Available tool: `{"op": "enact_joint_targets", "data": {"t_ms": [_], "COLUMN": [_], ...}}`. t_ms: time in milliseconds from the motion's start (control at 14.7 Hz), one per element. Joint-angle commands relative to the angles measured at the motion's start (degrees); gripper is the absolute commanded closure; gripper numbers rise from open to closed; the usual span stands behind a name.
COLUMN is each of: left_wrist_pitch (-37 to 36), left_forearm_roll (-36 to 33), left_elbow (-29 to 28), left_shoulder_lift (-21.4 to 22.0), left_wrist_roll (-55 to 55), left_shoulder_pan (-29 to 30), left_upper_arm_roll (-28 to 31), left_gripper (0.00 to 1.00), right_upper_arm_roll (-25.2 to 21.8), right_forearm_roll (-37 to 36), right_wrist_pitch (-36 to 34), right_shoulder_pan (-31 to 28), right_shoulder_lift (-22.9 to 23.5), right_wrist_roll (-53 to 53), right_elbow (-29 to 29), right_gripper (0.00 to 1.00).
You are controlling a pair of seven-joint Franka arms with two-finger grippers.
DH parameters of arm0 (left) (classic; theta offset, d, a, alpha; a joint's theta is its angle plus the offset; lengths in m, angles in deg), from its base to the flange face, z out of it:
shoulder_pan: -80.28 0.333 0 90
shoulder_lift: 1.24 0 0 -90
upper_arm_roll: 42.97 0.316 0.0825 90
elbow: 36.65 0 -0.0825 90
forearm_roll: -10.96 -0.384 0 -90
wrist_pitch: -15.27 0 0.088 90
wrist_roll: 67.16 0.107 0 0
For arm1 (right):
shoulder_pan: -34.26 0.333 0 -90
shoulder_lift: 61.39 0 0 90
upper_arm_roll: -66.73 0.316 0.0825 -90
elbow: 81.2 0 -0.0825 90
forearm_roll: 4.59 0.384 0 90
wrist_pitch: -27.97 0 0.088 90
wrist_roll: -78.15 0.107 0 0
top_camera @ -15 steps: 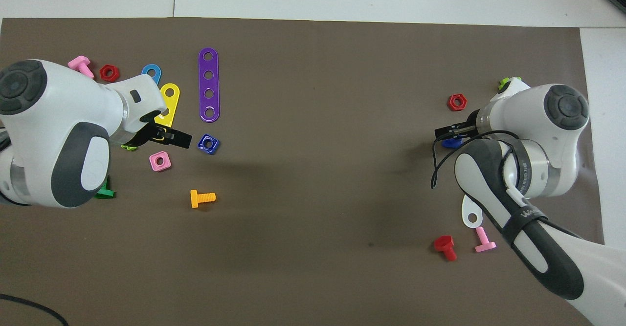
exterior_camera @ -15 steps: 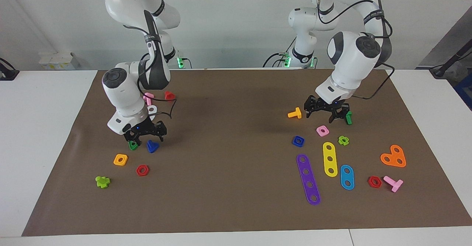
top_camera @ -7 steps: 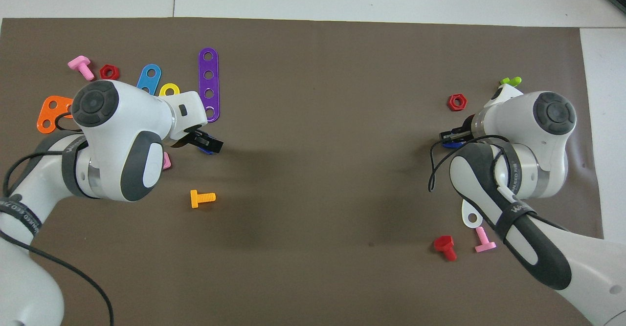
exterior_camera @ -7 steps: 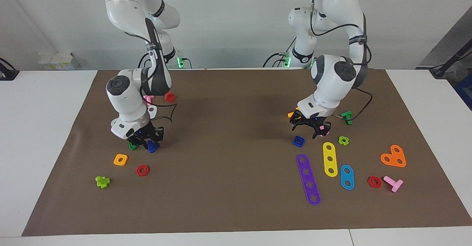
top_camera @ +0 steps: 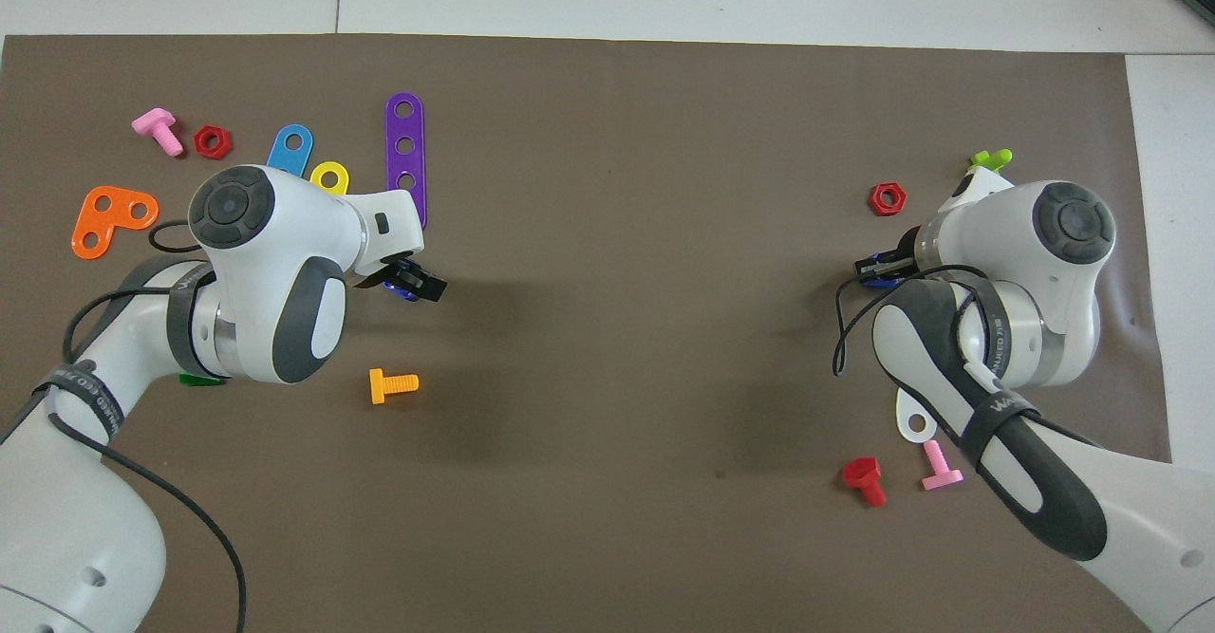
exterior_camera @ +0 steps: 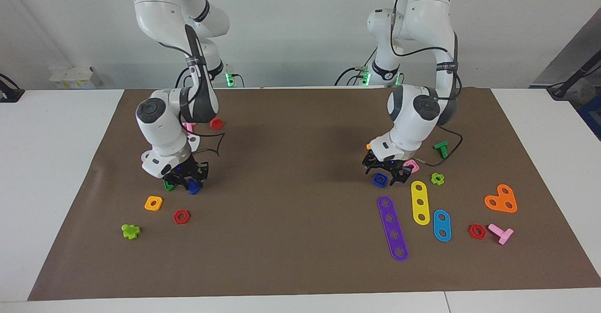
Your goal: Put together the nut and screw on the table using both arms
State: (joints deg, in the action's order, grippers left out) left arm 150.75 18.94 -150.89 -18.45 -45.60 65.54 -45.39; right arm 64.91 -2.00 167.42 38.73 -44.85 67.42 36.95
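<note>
The dark-blue square nut (exterior_camera: 380, 179) lies on the brown mat (exterior_camera: 291, 238) toward the left arm's end, beside the pink square nut (exterior_camera: 412, 165). My left gripper (exterior_camera: 382, 172) is low over it, open, with a finger on either side; the overhead view shows the gripper (top_camera: 410, 277) covering most of the nut (top_camera: 402, 269). The dark-blue screw (exterior_camera: 192, 187) lies toward the right arm's end, beside the green triangular nut (exterior_camera: 169, 185). My right gripper (exterior_camera: 186, 179) is down at the screw; it also shows in the overhead view (top_camera: 878, 268).
Near the right gripper lie a yellow-orange square nut (exterior_camera: 153, 203), a red hex nut (exterior_camera: 181, 217) and a lime piece (exterior_camera: 130, 231). Near the left gripper lie a purple strip (exterior_camera: 392, 227), a yellow strip (exterior_camera: 419, 202), a lime piece (exterior_camera: 437, 178) and an orange bolt (top_camera: 391, 385).
My left gripper has swung from near the green bolt over to the blue nut and dropped low around it. My right gripper has shifted onto the blue screw and lowered slightly.
</note>
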Motion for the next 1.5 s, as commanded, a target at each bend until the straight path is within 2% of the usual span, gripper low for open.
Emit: {"op": "enact_joint_targets", "data": {"t_ms": [0, 341, 409, 477, 818, 1023, 1295, 1432], "left_wrist_pitch": [0.2, 0.2, 0.3, 0.4, 0.5, 0.3, 0.0, -0.8], "left_forearm_roll": [0.7, -2.9, -3.0, -3.1, -3.1, -3.1, -3.1, -6.1], "left_elbow": [0.3, 0.2, 0.2, 0.3, 0.3, 0.0, 0.0, 0.0], "left_shoulder_lift": [-0.9, -1.2, -1.3, -1.4, -2.0, -2.0, -2.0, -2.0], "left_wrist_roll": [1.8, 1.9, 1.9, 1.9, 2.6, 3.7, 3.8, 4.1], "left_shoulder_pan": [-1.2, -1.3, -1.2, -1.1, -0.6, -0.6, -0.6, -0.6], "left_upper_arm_roll": [0.8, 0.9, 0.9, 0.9, 1.0, 1.0, 1.1, 1.1], "left_gripper": [0.08, 0.16, 0.17, 0.18, 0.20, 0.23, 0.27, 0.29], "right_upper_arm_roll": [0.4, 0.4, 0.4, 0.4, 0.4, 0.6, 0.8, 0.8], "right_forearm_roll": [1.0, 1.0, 1.0, 1.0, 1.0, 0.9, 0.0, -0.1], "right_wrist_pitch": [-0.7, -2.1, -2.1, -2.1, -2.2, -5.5, -6.2, -6.4], "right_shoulder_pan": [-0.8, -0.9, -0.9, -0.9, -1.0, 0.3, 10.2, 14.3], "right_shoulder_lift": [-0.4, -0.5, -0.5, -0.5, -0.5, -1.7, -0.4, 2.2], "right_wrist_roll": [-2.3, -2.5, -2.6, -2.5, 0.1, 6.0, 21.7, 27.8], "right_elbow": [0.5, 0.4, 0.4, 0.4, -0.6, -4.4, -10.6, -14.9], "right_gripper": [0.55, 0.57, 0.71, 1.00, 1.00, 1.00, 1.00, 1.00]}}
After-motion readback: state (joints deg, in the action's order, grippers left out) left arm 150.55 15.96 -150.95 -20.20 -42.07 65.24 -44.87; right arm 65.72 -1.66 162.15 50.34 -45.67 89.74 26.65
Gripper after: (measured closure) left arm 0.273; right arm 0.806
